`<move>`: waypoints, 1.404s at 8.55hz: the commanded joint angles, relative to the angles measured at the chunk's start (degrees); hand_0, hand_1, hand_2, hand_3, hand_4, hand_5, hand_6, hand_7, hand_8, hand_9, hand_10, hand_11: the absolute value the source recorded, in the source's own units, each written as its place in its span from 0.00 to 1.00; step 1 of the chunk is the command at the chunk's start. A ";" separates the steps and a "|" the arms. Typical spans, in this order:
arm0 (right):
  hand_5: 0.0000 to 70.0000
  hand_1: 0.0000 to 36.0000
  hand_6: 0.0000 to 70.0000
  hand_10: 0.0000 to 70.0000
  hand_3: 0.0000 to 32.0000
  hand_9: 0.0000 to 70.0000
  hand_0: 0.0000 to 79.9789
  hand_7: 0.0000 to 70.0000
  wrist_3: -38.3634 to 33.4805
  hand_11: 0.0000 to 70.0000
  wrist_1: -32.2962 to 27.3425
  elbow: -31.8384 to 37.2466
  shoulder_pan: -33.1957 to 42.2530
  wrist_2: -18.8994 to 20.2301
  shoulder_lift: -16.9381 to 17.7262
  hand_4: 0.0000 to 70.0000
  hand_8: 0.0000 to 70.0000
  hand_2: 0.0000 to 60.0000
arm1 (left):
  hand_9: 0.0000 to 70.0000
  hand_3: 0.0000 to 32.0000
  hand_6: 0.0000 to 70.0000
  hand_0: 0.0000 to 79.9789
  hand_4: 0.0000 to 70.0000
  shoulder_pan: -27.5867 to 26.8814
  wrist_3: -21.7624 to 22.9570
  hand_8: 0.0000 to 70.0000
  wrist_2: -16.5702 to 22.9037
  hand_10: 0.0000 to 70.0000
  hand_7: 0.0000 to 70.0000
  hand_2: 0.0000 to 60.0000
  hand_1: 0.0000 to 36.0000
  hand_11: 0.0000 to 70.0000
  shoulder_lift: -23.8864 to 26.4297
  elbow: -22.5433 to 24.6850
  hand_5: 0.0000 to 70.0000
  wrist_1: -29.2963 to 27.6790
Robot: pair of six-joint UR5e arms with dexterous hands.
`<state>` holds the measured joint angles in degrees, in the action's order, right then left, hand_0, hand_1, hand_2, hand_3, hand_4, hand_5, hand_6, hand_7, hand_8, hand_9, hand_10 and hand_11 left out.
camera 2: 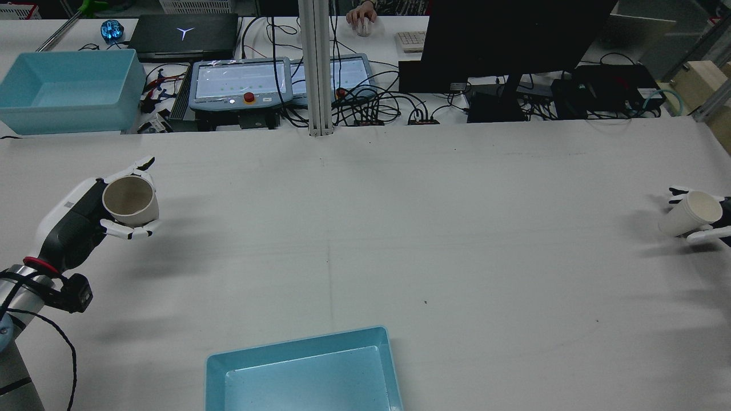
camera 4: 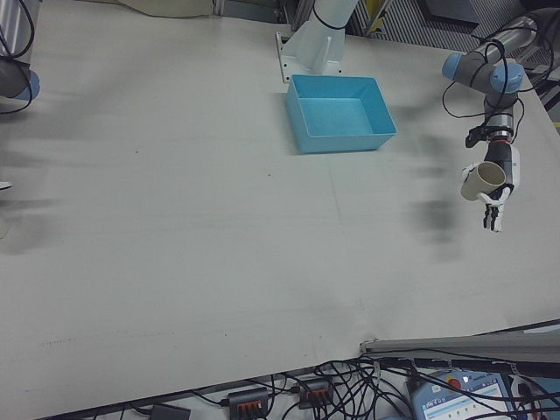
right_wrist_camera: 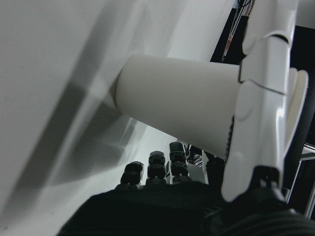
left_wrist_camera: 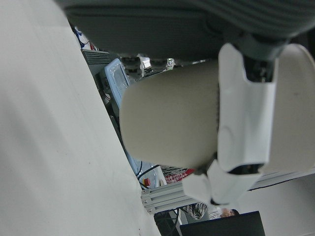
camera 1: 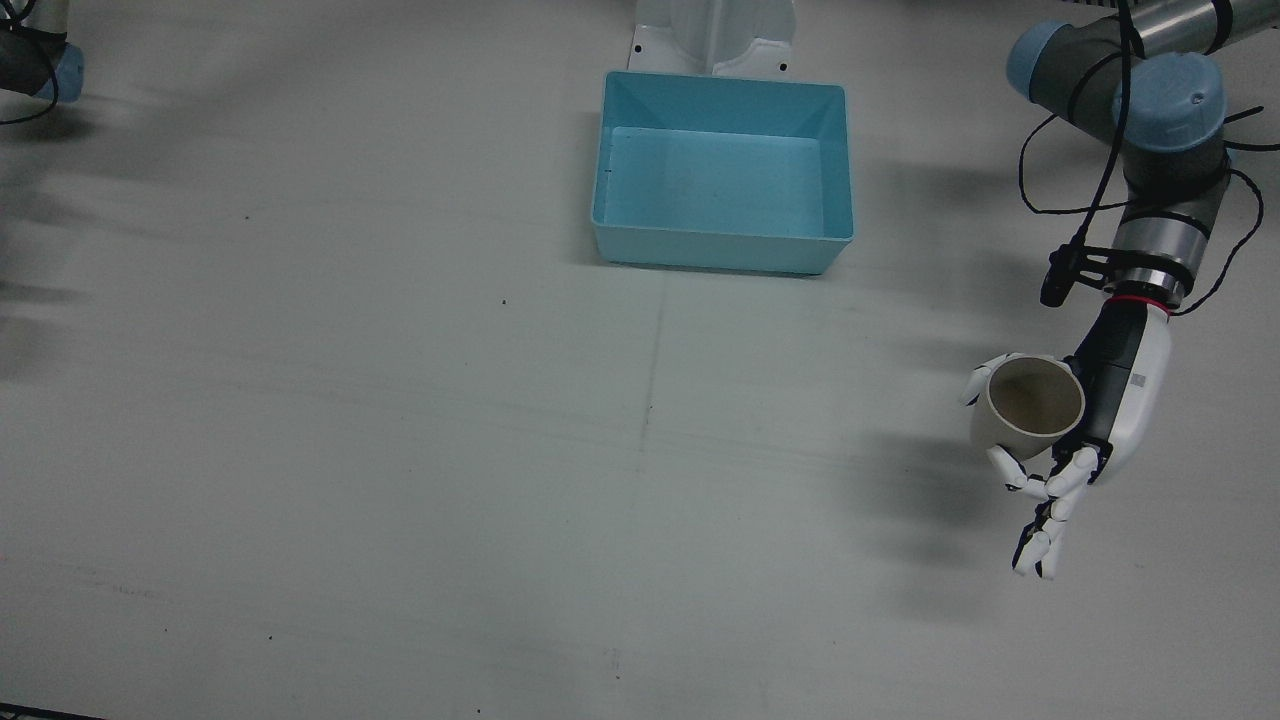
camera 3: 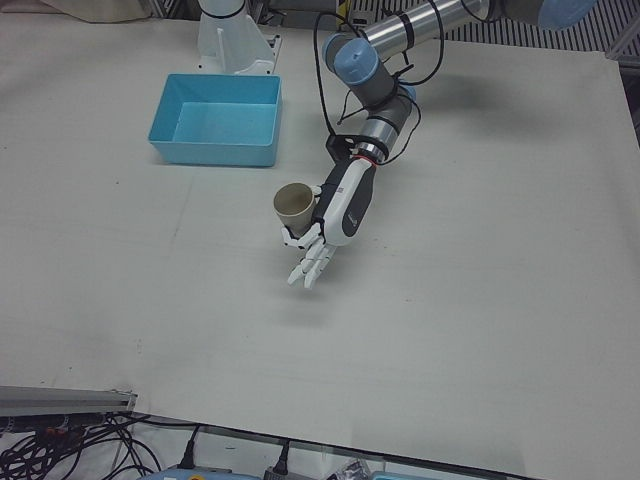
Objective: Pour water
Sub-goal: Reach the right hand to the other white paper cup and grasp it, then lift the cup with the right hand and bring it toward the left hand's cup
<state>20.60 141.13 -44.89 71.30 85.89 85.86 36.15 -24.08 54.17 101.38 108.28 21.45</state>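
Rear view, left to right: the left hand (camera 2: 85,214) grips one beige cup (camera 2: 130,201) above the table (camera 2: 400,228), its fingers (camera 2: 128,231) wrapped round the wall and the mouth tilted up toward the camera. Near the lower edge, about the middle, stands one shallow blue bin (camera 2: 302,371), well apart from both hands. At the far right edge the right hand (camera 2: 711,225) grips one white cup (camera 2: 688,214), tilted with its mouth toward the right; only the fingers show there. Two cups in all, one per hand. A second blue bin (camera 2: 68,88) sits on the bench beyond the table, beside two tablets (camera 2: 280,80), one laptop (camera 2: 183,34) and one dark monitor (camera 2: 514,34); a person's hand (camera 2: 361,14) rests at the top. In the front view the bin (camera 1: 722,170) lies at top centre and the beige cup (camera 1: 1030,405) at the right, held by the left hand (camera 1: 1110,400). The right hand view shows the white cup (right_wrist_camera: 182,105) with its base close over the table surface; contact cannot be told.
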 commanded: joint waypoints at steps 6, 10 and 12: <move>0.35 0.52 0.16 0.08 0.00 0.13 0.77 0.23 0.49 0.13 0.11 0.16 0.41 -0.20 0.09 0.83 0.13 0.00 | 0.02 0.00 0.11 0.81 0.43 -0.03 0.00 0.04 -0.03 0.05 0.13 0.85 1.00 0.12 0.14 0.17 0.96 -0.09; 0.44 0.48 0.20 0.11 0.00 0.13 0.79 0.25 0.32 0.16 0.11 0.16 2.17 -1.51 0.62 1.00 0.14 0.00 | 0.02 0.00 0.11 0.83 0.43 -0.03 0.00 0.04 0.15 0.05 0.13 0.85 1.00 0.12 0.40 0.52 0.97 0.26; 0.49 0.44 0.23 0.12 0.00 0.14 0.79 0.26 -0.39 0.17 0.02 -0.19 4.71 -1.34 0.62 1.00 0.16 0.00 | 0.02 0.00 0.11 0.85 0.43 0.06 0.09 0.04 0.23 0.05 0.13 0.87 1.00 0.11 0.49 0.70 0.98 0.53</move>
<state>20.86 141.22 -44.77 73.63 84.63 86.37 36.14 -24.05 54.31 101.73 108.76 21.67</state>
